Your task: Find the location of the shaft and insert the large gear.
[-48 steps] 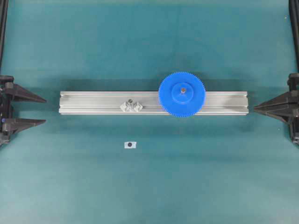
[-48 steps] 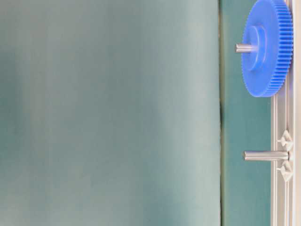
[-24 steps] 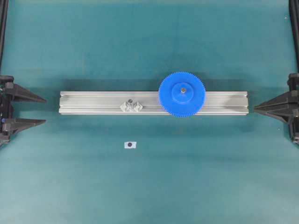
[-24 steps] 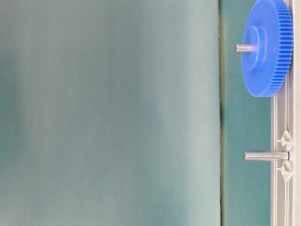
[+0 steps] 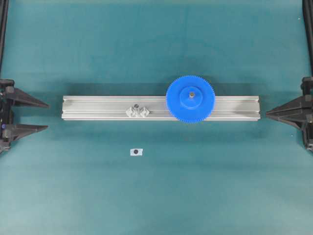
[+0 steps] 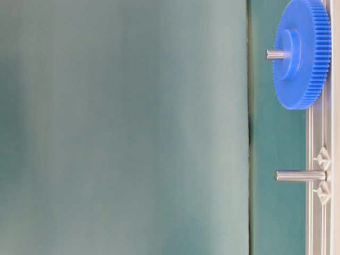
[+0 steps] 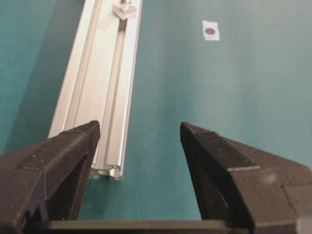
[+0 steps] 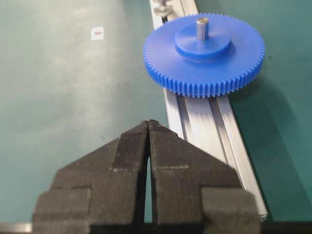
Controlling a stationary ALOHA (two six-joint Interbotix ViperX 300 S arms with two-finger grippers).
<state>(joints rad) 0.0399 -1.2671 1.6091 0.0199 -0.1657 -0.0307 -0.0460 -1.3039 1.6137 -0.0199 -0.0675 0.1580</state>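
Left gripper point(image 5: 46, 116) parked over the left side of the green table point(image 5: 156, 196), jaws spread wide, nothing between them. Just beyond, aluminium rail point(image 5: 98, 107) laid crosswise through the table's middle. Left of the rail's centre, a bare upright peg point(image 5: 137, 106) with two translucent brackets at its base. Nearer the front edge, small white tag point(image 5: 136, 152) with dark dot. Right of centre, large gear point(image 5: 190, 98) flat on the rail, seated over the shaft point(image 8: 201, 27) poking through its hub. Right gripper point(image 5: 266, 115) off the rail's right end, jaws pressed together, empty.
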